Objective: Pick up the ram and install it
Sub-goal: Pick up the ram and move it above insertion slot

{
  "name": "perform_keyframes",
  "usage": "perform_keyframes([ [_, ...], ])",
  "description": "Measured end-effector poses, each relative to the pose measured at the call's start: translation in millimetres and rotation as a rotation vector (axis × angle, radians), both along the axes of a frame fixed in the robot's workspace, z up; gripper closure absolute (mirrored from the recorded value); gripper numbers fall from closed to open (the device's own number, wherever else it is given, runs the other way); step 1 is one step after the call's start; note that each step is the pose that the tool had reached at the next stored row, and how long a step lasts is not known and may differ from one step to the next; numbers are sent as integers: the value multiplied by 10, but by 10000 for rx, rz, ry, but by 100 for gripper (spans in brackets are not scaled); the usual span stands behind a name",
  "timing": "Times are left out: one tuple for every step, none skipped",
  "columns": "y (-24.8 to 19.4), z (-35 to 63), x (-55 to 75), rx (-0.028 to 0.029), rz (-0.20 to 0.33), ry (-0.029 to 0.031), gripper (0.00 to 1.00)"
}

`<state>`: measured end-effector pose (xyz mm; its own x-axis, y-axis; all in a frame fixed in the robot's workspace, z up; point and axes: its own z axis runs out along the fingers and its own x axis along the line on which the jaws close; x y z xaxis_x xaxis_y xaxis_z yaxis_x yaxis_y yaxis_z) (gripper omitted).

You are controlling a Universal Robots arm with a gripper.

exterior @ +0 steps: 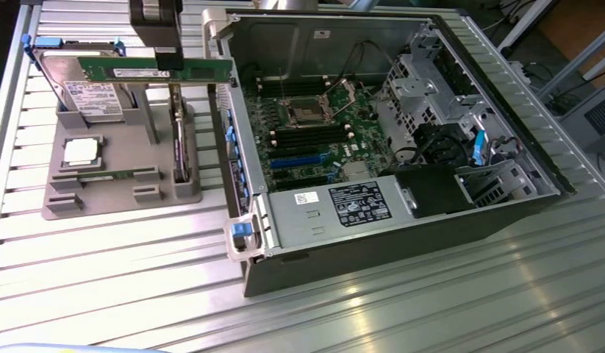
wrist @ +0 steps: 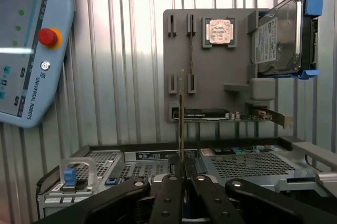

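The ram (exterior: 155, 71) is a long green stick with a white label. It hangs level in the air above the grey holder tray (exterior: 116, 195), just to the exterior view's left of the open computer case (exterior: 381, 220). My gripper (exterior: 167, 57) comes down from above and is shut on the stick's top edge near its middle. In the wrist view the ram (wrist: 182, 113) appears edge-on as a thin line rising from between my shut gripper (wrist: 182, 182), with the tray (wrist: 210, 76) beyond it.
The tray holds a hard drive (exterior: 87, 90), a silver processor chip (exterior: 81, 151) and other upright boards (exterior: 178, 143). The case's motherboard (exterior: 322, 125) lies exposed, with black slots (exterior: 300, 140). A teach pendant (wrist: 26, 45) lies on the slatted table (exterior: 135, 265).
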<state>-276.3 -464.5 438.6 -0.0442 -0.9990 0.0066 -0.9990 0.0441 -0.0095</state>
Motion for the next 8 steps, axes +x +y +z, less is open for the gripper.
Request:
perform_keyframes([
  [0, 0, 27, -1, 4, 13, 88],
  [0, 0, 43, 1, 6, 19, 88],
  [1, 0, 60, 0, 9, 25, 88],
  [1, 1, 76, -1, 11, 33, 88],
  [1, 0, 88, 0, 13, 36, 88],
  [1, 0, 97, 0, 14, 40, 88],
  [1, 0, 105, 0, 15, 44, 88],
  [1, 0, 113, 0, 15, 48, 88],
])
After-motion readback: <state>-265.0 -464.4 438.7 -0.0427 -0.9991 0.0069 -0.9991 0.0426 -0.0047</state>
